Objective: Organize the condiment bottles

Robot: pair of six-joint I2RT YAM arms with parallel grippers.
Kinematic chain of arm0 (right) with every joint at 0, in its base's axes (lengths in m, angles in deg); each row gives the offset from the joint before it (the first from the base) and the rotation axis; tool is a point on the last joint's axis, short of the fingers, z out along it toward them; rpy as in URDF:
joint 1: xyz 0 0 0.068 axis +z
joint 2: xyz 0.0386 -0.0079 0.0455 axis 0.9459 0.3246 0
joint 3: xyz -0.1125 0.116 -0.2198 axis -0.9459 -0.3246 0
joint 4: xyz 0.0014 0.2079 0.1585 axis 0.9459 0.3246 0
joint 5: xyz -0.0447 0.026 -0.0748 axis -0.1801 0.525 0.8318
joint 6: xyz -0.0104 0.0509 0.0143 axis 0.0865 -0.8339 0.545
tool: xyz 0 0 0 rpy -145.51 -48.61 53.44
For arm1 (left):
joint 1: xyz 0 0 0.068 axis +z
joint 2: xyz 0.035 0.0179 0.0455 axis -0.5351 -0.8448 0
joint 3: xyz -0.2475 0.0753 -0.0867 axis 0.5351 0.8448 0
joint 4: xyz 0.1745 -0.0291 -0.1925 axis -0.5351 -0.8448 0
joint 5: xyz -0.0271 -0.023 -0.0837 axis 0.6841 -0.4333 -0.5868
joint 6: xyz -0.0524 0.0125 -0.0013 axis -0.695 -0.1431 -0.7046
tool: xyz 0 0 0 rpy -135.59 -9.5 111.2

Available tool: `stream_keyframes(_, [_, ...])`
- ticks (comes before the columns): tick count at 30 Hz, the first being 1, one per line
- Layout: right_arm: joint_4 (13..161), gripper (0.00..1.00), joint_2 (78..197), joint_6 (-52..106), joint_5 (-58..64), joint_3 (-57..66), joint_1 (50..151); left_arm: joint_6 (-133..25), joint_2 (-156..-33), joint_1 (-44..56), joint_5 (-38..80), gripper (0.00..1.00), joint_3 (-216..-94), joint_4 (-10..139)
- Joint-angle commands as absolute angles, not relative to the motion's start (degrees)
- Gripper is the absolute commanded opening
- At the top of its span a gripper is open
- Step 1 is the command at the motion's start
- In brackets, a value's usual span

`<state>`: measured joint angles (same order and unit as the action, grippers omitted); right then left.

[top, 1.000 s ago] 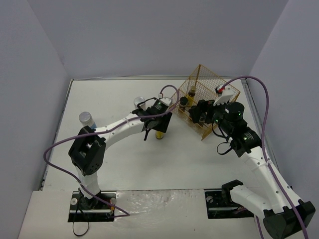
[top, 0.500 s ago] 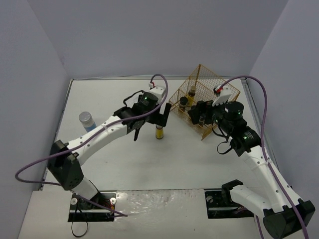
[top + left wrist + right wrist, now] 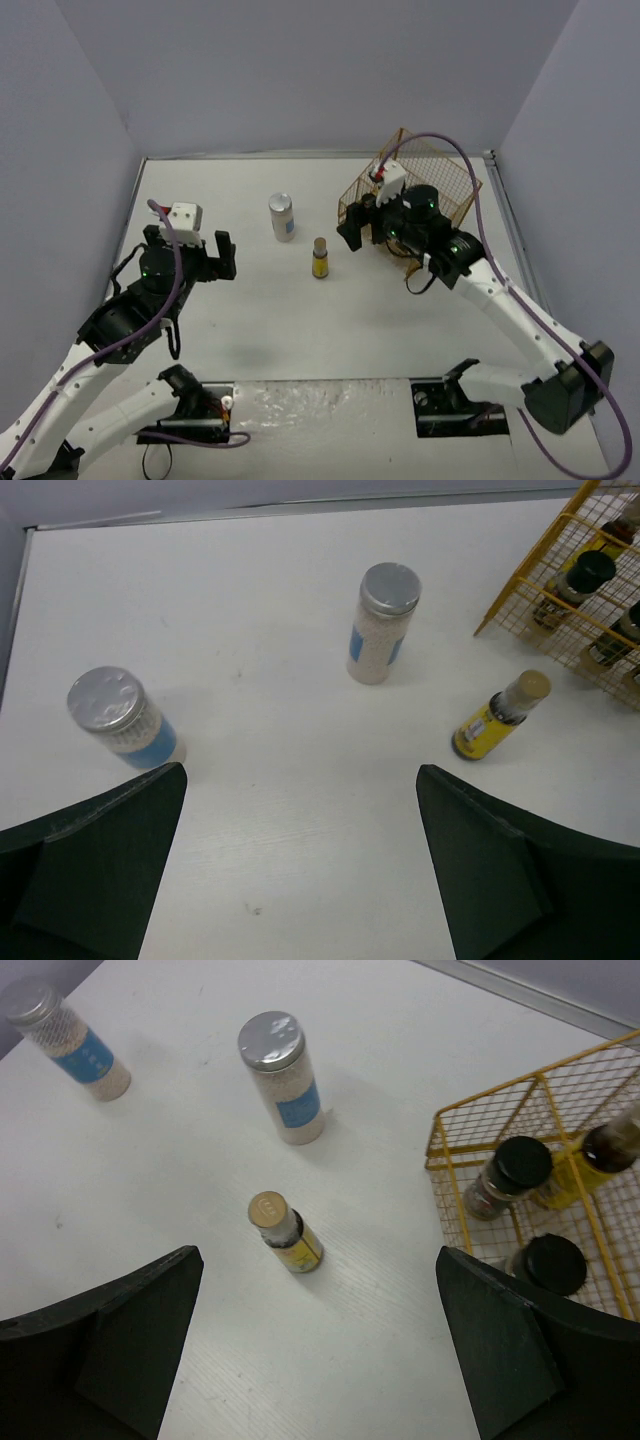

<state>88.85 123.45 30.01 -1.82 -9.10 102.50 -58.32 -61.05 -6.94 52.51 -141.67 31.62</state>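
Note:
Two condiment bottles stand loose mid-table: a pale silver-lidded jar [image 3: 283, 217] [image 3: 381, 623] [image 3: 283, 1078] with a blue label, and a slim yellow-labelled bottle [image 3: 320, 259] [image 3: 500, 716] [image 3: 286, 1233] just right of it. A second silver-lidded jar [image 3: 123, 718] [image 3: 66, 1038] stands further left; my left arm hides it from above. In the gold wire basket [image 3: 440, 172] [image 3: 487, 1110] I see two black-capped jars [image 3: 508, 1176] [image 3: 553, 1263] and another yellow-labelled bottle [image 3: 592, 1160]. My left gripper [image 3: 190, 262] [image 3: 300, 880] hangs open and empty above the left of the table. My right gripper [image 3: 372, 232] [image 3: 315, 1350] is open and empty beside the basket's left side.
The white table is boxed in by pale walls at the back and on both sides. The basket [image 3: 545, 592] sits at the back right, tilted, with its open side toward the table's middle. Purple cables trail from both arms.
My left gripper opened off the slim yellow bottle, leaving it upright, and pulled back to the near left. My right gripper swung left from over the basket to its left side.

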Motion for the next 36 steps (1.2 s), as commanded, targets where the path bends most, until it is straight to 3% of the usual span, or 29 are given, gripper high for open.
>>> stream_keyframes(1, [84.7,1.0,130.4,33.1,1.2,-6.0,106.6,-60.5,-54.2,-6.5,57.0,0.97,-136.7,26.8])
stream_keyframes(9, [80.1,1.0,144.3,33.3,4.4,-4.7,112.1,-63.7,-41.5,-6.5,59.0,0.97,-129.9,23.6])
stream_keyframes(12, [78.9,0.98,148.2,35.4,6.9,-4.3,114.1,-62.6,-42.0,-5.8,59.3,0.97,-129.8,25.6])
stream_keyframes(18, [76.7,0.92,152.9,35.0,9.6,-4.6,115.3,-61.1,-47.6,2.9,49.1,0.97,-130.1,26.8])
stream_keyframes(36, [74.3,0.55,151.6,34.5,9.6,-8.3,115.3,-60.8,-48.6,11.1,41.5,0.97,-129.3,29.4])
